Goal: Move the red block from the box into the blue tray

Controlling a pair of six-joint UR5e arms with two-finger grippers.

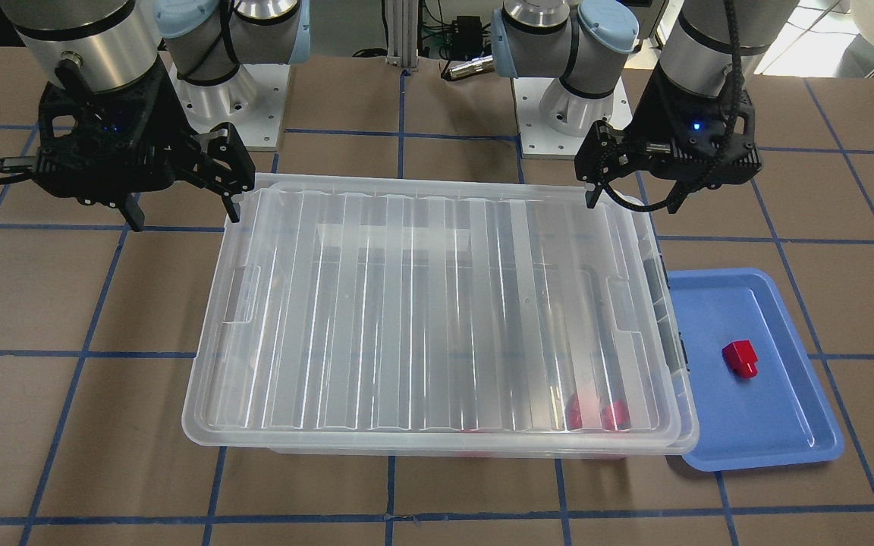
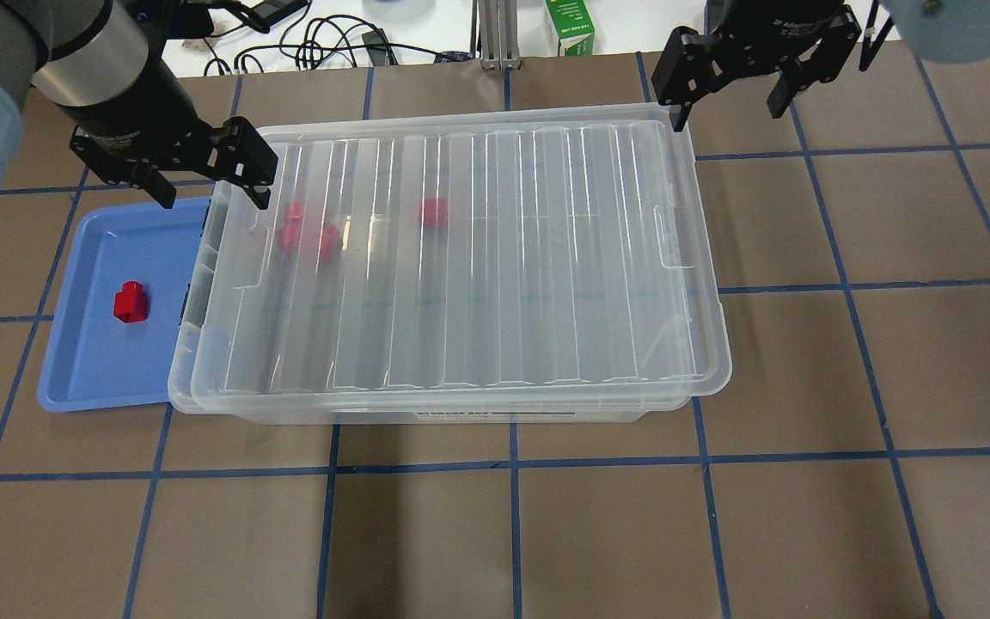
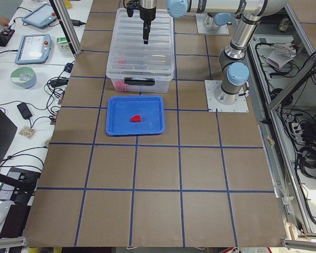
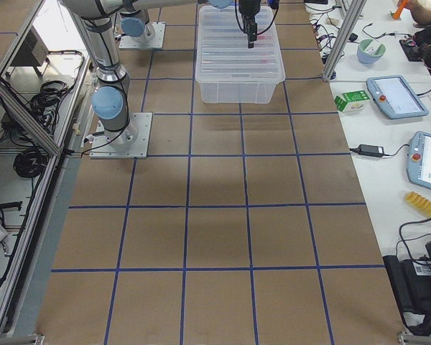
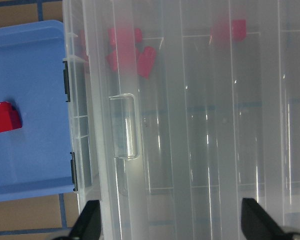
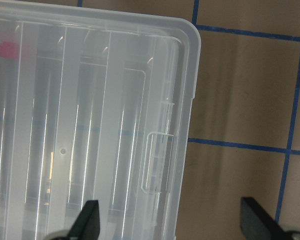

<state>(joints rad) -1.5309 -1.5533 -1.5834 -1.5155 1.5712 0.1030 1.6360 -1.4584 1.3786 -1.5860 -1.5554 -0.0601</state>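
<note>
The clear box [image 2: 461, 258] stands mid-table with its ribbed lid [image 1: 437, 303] lying on it, slightly askew. Through the lid I see several red blocks [image 2: 306, 232] near the tray end and one apart [image 2: 433, 212]. The blue tray [image 2: 91, 361] lies against the box's end and holds one red block [image 2: 130, 302], which also shows in the left wrist view [image 5: 6, 117]. My left gripper [image 2: 211, 185] is open and empty above the box's far corner by the tray. My right gripper [image 2: 729, 110] is open and empty above the box's other far corner.
The arm bases [image 1: 232, 98] stand behind the box. A green carton [image 2: 571, 26] and cables lie beyond the table's far edge. The operators' side benches hold tablets [image 4: 395, 93]. Brown table with blue tape lines [image 2: 512, 464] surrounds the box.
</note>
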